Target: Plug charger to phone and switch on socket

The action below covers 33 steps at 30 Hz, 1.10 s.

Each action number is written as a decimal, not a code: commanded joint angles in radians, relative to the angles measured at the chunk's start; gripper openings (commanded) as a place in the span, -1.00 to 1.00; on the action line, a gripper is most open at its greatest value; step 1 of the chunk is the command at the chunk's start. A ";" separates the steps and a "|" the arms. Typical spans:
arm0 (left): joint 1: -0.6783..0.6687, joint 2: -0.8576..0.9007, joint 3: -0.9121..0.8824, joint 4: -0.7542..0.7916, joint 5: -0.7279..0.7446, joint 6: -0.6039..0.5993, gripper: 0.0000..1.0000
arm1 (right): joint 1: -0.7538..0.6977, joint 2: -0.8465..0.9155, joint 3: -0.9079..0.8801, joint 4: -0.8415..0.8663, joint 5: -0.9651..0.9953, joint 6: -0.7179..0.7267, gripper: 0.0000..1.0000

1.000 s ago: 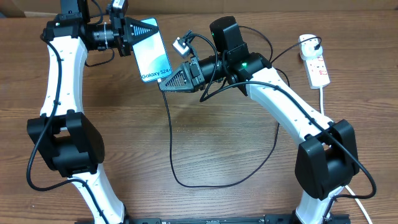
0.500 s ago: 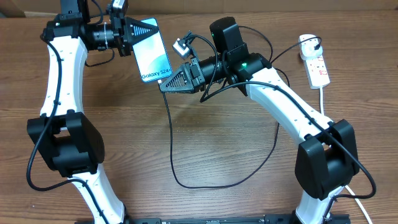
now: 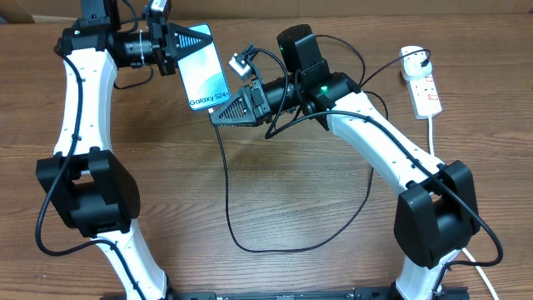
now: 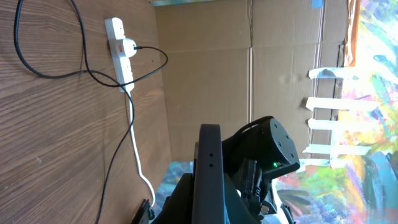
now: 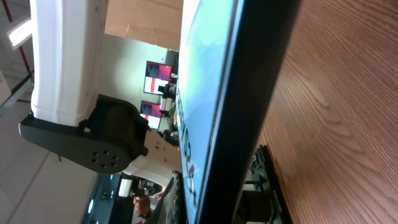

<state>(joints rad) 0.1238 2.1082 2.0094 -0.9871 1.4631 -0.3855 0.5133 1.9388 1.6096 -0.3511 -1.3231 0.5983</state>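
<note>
Phone clamped in left gripper; right gripper pinches charger at its lower edge; socket well apart.

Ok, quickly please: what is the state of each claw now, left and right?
Left claw: closed, holding the phone by one short edge.
Right claw: closed, holding the charger close to the phone's other short edge.

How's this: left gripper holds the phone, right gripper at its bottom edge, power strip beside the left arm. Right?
No: the overhead view shows the power strip beside the right arm. Left gripper holds the phone, right gripper at its bottom edge.
</note>
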 commanded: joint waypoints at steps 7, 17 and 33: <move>-0.012 -0.019 0.022 -0.003 0.046 0.006 -0.92 | 0.002 0.004 -0.012 0.019 0.000 -0.002 -0.93; -0.012 -0.019 0.022 -0.010 0.047 0.024 -0.92 | -0.018 0.004 -0.012 0.042 -0.018 0.008 -0.93; -0.012 -0.019 0.022 -0.010 0.050 0.023 -0.91 | -0.015 0.004 -0.014 0.024 -0.024 0.002 -0.93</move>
<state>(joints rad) 0.1238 2.1082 2.0094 -0.9951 1.4635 -0.3840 0.4976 1.9388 1.6096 -0.3325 -1.3449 0.6025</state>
